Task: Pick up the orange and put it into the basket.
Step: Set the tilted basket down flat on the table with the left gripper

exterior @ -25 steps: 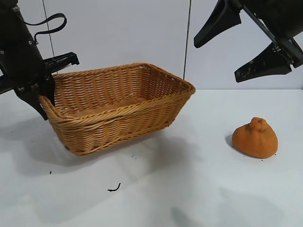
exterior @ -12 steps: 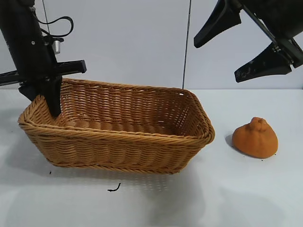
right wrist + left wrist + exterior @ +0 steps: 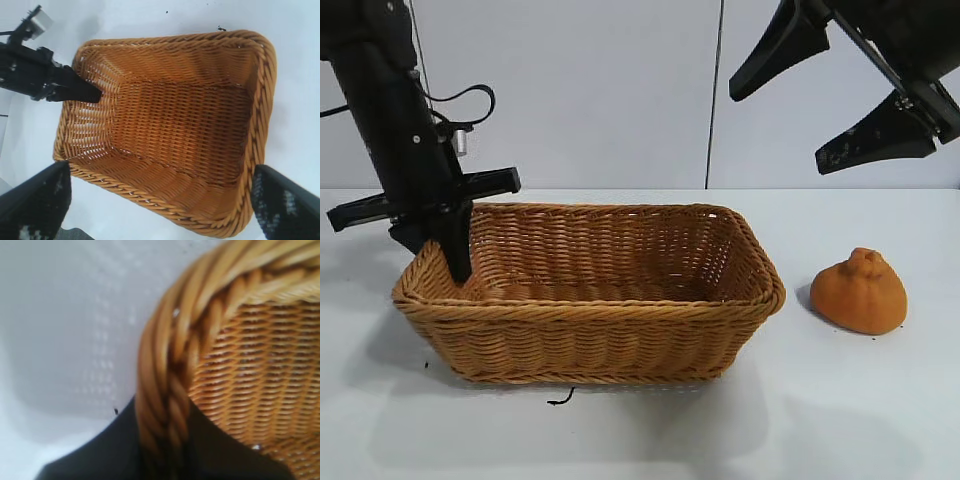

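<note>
We see the basket (image 3: 590, 295) sitting flat on the white table (image 3: 650, 430), its long side toward the exterior camera. Our left gripper (image 3: 445, 255) is at the basket's 9 o'clock end, its fingers closed over the braided rim: one finger (image 3: 457, 250) reaches down inside the wall, and in the left wrist view the rim (image 3: 167, 390) runs between the two dark fingers. From the right wrist view the same finger (image 3: 80, 90) shows inside the basket's corner.

The orange (image 3: 859, 292) lies on the table at 3 o'clock from the basket, close by it but apart, its knob upward. It touches neither gripper.

Our right gripper (image 3: 830, 95) hangs high above the table, at about 12 o'clock from the orange, its fingers (image 3: 778, 50) spread wide and holding nothing.

A small dark speck (image 3: 560, 398) lies on the table at the basket's 6 o'clock side.
</note>
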Action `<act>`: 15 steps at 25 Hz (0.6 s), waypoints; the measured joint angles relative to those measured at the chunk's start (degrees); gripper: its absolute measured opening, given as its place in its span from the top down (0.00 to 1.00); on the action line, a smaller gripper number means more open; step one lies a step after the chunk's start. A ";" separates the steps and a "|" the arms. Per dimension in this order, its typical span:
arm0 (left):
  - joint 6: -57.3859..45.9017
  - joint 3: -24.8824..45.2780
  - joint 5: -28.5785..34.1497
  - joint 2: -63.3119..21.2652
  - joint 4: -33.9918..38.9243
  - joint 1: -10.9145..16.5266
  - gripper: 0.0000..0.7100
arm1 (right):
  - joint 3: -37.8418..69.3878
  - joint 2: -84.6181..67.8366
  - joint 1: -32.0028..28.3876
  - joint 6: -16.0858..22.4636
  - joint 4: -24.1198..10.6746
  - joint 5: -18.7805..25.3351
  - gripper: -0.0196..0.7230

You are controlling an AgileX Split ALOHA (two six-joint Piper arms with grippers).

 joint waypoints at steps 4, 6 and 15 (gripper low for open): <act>-0.06 0.00 0.22 0.06 0.06 0.00 0.35 | 0.00 0.00 0.00 0.00 0.00 0.00 0.04; -0.11 0.00 0.71 0.06 0.06 0.00 0.16 | 0.00 0.00 0.00 0.00 -0.06 0.00 0.04; -0.11 -2.33 4.41 -3.63 0.47 0.00 0.03 | 0.00 0.00 0.00 0.00 -0.06 0.00 0.04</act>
